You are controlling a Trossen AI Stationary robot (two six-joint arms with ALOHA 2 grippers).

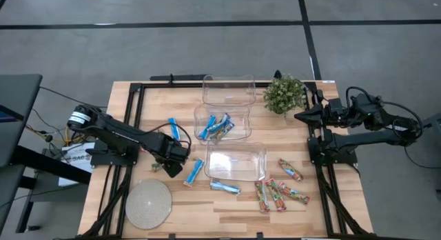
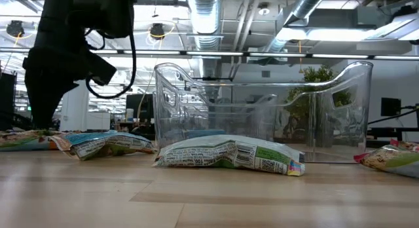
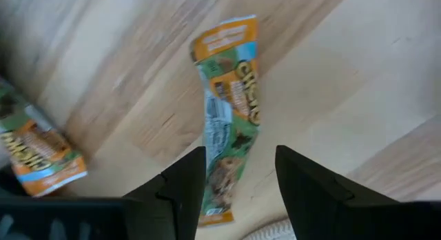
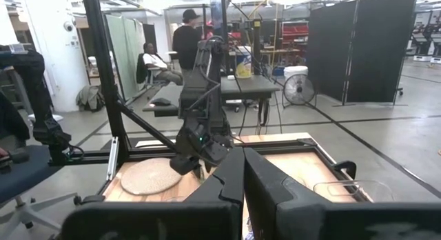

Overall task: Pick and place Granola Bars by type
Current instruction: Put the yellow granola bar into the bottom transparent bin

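Observation:
My left gripper [image 3: 238, 192] is open and points down at the table's left half [image 1: 180, 157]. Its fingers stand on either side of one end of a tan-and-blue granola bar [image 3: 227, 109], which lies flat on the wood [image 1: 195, 171]. A second such bar [image 3: 38, 154] lies nearby, and two more [image 1: 178, 130] [image 1: 225, 188] lie loose. Several bars sit in the middle clear bin [image 1: 215, 126]. Several red-green-orange bars [image 1: 275, 194] lie near the right front. My right gripper [image 4: 242, 178] is shut and waits at the table's right edge [image 1: 300, 116].
Three clear bins stand in a row down the table's middle: far [image 1: 229, 88], middle [image 1: 234, 112] and near [image 1: 236, 162]. A small potted plant [image 1: 284, 94] stands far right, and a round mat [image 1: 148, 203] lies near left. People show in the room beyond [image 4: 186, 40].

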